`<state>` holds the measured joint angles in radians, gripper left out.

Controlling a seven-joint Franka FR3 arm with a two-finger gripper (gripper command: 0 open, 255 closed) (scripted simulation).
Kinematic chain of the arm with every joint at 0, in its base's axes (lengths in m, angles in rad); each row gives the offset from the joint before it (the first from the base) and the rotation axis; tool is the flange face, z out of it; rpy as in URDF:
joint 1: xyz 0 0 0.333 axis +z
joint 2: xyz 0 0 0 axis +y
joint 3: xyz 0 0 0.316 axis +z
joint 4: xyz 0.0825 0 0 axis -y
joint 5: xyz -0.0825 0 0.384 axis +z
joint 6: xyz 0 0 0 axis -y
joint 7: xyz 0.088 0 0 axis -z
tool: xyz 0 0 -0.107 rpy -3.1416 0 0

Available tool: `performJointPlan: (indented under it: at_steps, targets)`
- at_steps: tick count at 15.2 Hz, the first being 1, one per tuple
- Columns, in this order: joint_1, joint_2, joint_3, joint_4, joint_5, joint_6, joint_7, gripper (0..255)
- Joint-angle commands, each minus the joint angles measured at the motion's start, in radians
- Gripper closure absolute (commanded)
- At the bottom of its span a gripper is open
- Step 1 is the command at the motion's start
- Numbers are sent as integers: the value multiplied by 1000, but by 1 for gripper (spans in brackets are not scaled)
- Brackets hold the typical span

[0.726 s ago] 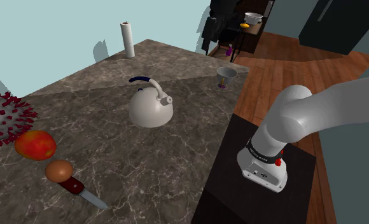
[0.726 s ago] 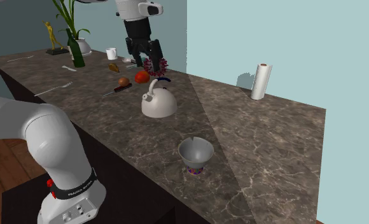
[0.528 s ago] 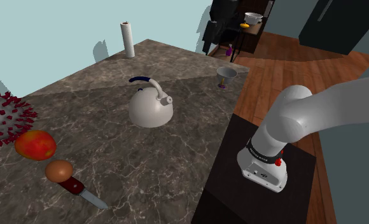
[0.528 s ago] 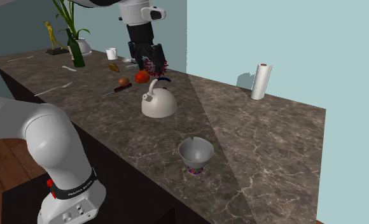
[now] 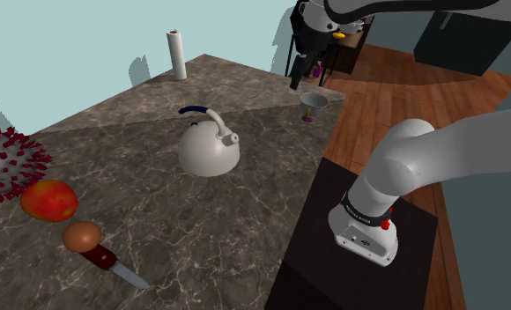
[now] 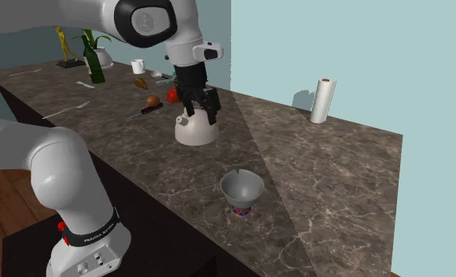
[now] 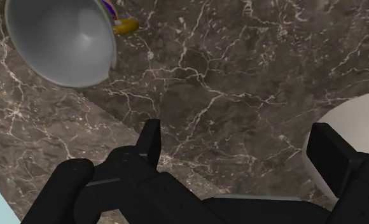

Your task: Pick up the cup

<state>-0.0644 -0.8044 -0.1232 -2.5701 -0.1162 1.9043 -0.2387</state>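
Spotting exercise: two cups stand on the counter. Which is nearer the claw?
The grey flared cup with the coloured foot; the small white mug stands far beyond the claw.

Bright, even light lies on the dark marble desk (image 5: 245, 211), which a paler wedge crosses in both exterior views, while the paper roll (image 5: 176, 55) throws a soft grey shadow on the blue wall (image 5: 60, 44) toward the shoulder view's left, and the white kettle (image 5: 208, 151) darkens gently toward its base.

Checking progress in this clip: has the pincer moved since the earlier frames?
Yes. In the second exterior view the pincer has shifted right and down, now overlapping the kettle, closer to the cup.
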Motion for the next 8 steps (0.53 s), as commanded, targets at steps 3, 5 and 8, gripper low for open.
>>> performJointPlan:
  at_steps: [3, 5, 8]
  targets:
    - [-48, 34, -62, -63, -58, 100, -42, 0]
    - [-72, 59, -94, -89, -86, 152, -62, 0]
    - [-109, 109, -143, -119, -129, 236, -91, 0]
